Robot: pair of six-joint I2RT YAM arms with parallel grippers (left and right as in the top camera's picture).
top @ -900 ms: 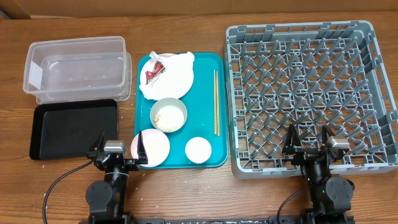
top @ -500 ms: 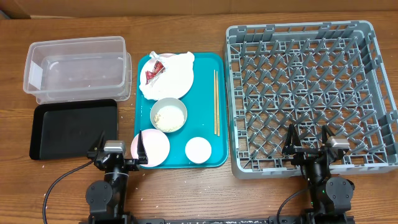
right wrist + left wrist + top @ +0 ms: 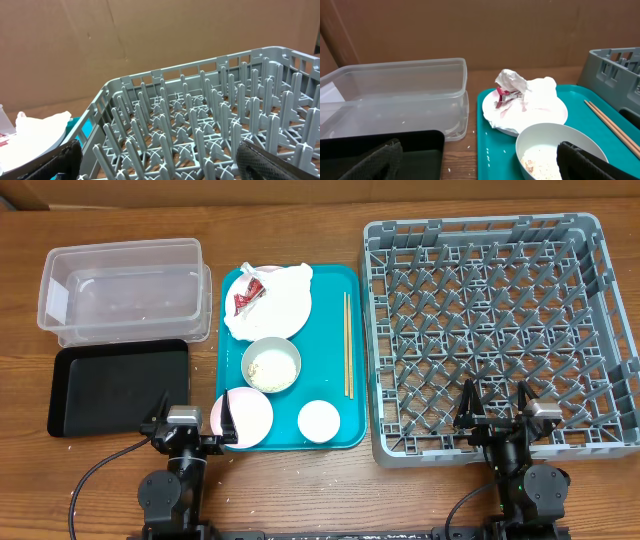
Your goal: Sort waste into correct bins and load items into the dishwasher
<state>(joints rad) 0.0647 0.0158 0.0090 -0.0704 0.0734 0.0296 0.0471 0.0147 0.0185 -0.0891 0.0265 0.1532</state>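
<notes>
1. The left end effector [image 3: 195, 400] has its fingers spread apart with nothing between them. In the overhead view one finger lies over the rim of the pink plate [image 3: 248, 420], at the lower edge of the teal serving tray [image 3: 336, 280]. If I drop straight down from here, I expect that finger to hit the plate and shove it.
2. The right end effector [image 3: 495, 392] is also apart and empty, at the lower edge of the grey dish rack [image 3: 500, 320]. Reaching forward low could snag a finger on the rack's wall or upright pegs.
3. The bowl of rice grains [image 3: 271, 364] sits mid-tray, just above the pink plate. If I tilt it carelessly, grains will scatter over the tray and bench [image 3: 300, 490].
4. The red wrapper [image 3: 245, 298] and crumpled napkin [image 3: 285, 280] lie on a white plate at the top of the tray. A loose pinch may lift one and drag the other off.
5. The chopsticks [image 3: 348, 345] lie flat along the tray's right side, and the small cup [image 3: 319, 420] stands below them. Thin sticks like these could roll or slip out of a grip.
6. The clear tub [image 3: 120, 255] is at upper left and the black tray [image 3: 115, 385] below it. Both look nearly bare.
7. Both arms are folded low at the bottom of the frame, wrists aimed up-frame.
</notes>
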